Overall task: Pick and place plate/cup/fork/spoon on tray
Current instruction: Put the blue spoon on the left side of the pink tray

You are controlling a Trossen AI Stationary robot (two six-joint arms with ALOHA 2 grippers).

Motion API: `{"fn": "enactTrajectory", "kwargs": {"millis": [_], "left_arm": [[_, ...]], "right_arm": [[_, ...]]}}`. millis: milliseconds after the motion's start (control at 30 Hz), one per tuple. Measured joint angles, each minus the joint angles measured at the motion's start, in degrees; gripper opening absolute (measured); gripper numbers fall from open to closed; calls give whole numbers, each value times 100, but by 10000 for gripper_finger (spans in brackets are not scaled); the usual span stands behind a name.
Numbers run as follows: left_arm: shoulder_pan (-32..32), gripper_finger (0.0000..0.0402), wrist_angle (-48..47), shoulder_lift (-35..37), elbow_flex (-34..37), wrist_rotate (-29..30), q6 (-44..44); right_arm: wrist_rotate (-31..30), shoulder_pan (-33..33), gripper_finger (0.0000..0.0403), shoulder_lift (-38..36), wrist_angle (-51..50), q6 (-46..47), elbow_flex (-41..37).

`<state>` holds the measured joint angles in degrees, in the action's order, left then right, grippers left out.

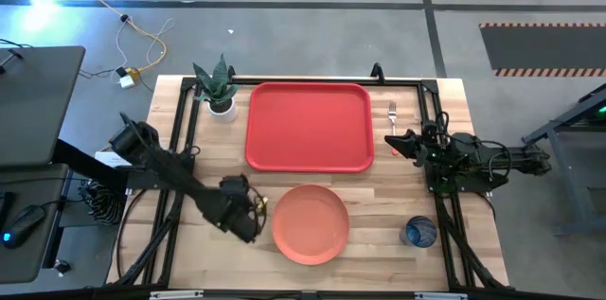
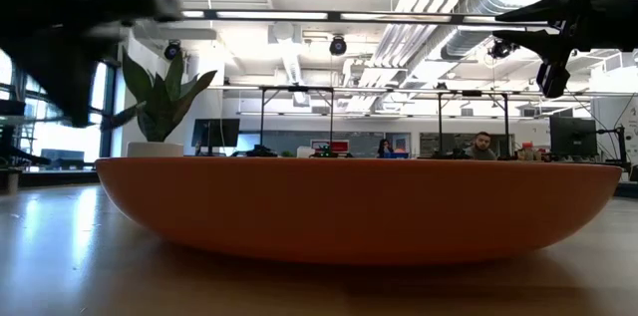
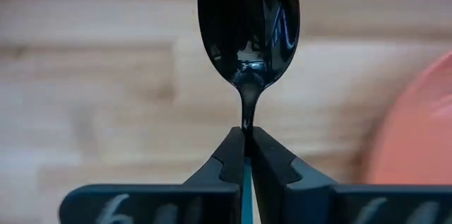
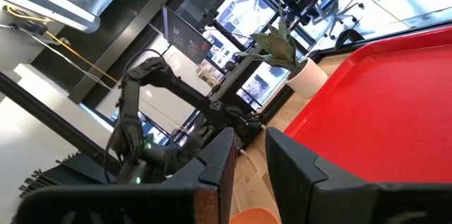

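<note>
Holding the spoon (image 3: pixel 248 30) right now, my left gripper (image 3: pixel 247 143) pinched tight on the neck where the dark bowl meets its teal handle, with the bowl sticking out past my fingertips (image 3: pixel 229 157). From overhead my left gripper (image 1: pixel 248 215) sits over the wood table (image 1: pixel 379 243) just beside the plate (image 1: pixel 311 223), which lies on the near part of the table, in front of the tray (image 1: pixel 309 126). Tray is bare, next to a small potted plant (image 1: pixel 216 82). The fork (image 1: pixel 392 111) lies just off the tray's right edge, and my right gripper (image 1: pixel 396 141) hovers close to it, fingers a little apart, gripping nothing. The cup (image 1: pixel 418 232) stands on the near right of the table.
</note>
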<state>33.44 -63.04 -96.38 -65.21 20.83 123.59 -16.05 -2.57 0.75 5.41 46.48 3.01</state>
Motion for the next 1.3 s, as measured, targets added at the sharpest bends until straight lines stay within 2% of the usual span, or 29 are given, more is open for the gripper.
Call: {"fn": "enactTrajectory", "kwargs": {"millis": [167,300,533,900,1167,1300], "left_arm": [[-702,2,15,325,-7,497,-1088],[-1316,3,152,510,-7,547,-2111],[-2368,4,934,610,-9,620,-3640],[-3926,5,1826,558,-11,660,-4980],[-4741,5,1821,525,-11,321,-5687],[-5041,5,1970,397,-14,103,-6015]], "right_arm": [[-2,0,74,0,-2,0,0],[-2,1,74,0,-2,-28,0],[-4,1,74,-1,-6,-26,0],[-4,0,74,0,-460,-7,0],[-61,2,74,2,-562,0,0],[-282,0,74,2,-560,88,0]]}}
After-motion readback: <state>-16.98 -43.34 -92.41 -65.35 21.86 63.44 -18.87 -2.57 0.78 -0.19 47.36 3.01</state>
